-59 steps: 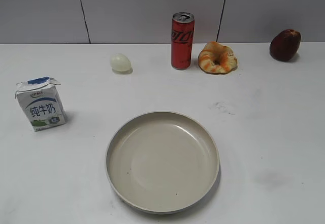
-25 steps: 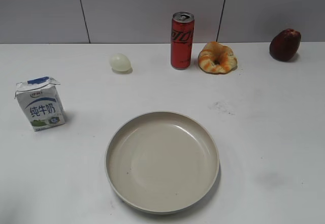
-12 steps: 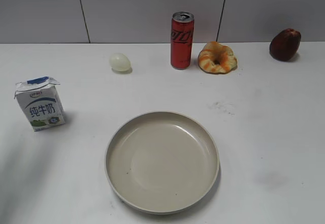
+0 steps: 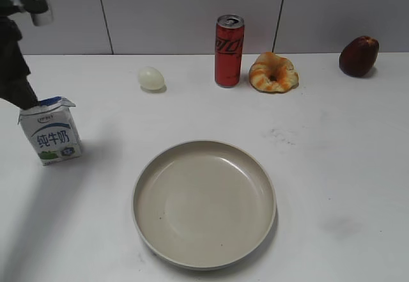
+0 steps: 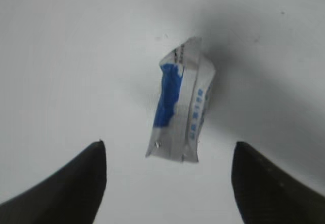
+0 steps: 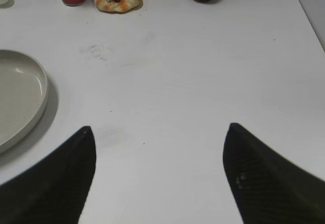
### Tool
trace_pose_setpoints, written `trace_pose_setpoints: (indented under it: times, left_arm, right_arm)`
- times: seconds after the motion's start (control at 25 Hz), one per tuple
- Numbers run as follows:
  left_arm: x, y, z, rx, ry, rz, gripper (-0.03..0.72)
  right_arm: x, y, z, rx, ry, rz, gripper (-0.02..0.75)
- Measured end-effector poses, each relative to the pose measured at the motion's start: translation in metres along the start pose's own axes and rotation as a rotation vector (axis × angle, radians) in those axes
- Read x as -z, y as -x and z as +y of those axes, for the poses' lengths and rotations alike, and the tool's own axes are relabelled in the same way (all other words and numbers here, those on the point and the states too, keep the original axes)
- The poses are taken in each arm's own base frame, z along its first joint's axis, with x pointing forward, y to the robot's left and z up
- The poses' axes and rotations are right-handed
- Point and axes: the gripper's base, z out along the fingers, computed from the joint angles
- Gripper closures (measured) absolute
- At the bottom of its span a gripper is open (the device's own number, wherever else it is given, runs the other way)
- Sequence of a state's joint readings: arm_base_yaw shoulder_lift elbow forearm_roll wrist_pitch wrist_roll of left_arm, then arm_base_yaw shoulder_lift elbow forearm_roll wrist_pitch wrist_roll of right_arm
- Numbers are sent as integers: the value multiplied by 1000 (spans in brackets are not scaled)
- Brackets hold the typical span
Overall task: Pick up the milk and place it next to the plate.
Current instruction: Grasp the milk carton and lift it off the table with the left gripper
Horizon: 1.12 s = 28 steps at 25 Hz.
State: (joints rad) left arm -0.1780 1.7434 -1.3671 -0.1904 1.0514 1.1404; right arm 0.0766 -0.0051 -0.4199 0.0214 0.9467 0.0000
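A creased paper milk [image 4: 50, 130] carton and glossy metal soda can [image 4: 229, 50] flank a smooth, satin-finished plate [image 4: 204, 204] on a matt white table [image 4: 332, 167].

You see the left tool [image 4: 24, 96] just above the milk [image 4: 51, 130] at the worktop's [image 4: 332, 160] left; the plate [image 4: 204, 203] lies well apart, nearer the front middle

The milk [image 4: 50, 131], a small white carton with a blue folded top and green base patch, stands upright at the frame's left. The plate [image 4: 204, 256], large, round, beige, apparently empty, lies lower centre, well apart.
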Motion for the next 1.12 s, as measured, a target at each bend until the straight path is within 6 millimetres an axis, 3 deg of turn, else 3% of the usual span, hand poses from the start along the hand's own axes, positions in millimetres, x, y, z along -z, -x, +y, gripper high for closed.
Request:
trace_pose_setpoints:
  times: [0.12, 0.28, 0.68, 0.92, 1.12]
  left_arm:
    - [-20, 9, -2, -45, -34, 36, 104]
    - [-46, 5, 1, -91, -66, 124, 104]
    - [-83, 1, 8, -92, -83, 152, 126]
    - [-91, 0, 8, -86, -103, 156, 232]
    - [-91, 1, 6, -41, -124, 156, 403]
  right_arm:
    - [0, 0, 0, 0, 0, 0, 150]
    - [0, 0, 0, 0, 0, 0, 150]
    - [0, 0, 0, 0, 0, 0, 150]
    - [0, 0, 0, 0, 0, 0, 150]
    - [0, 0, 0, 0, 0, 0, 150]
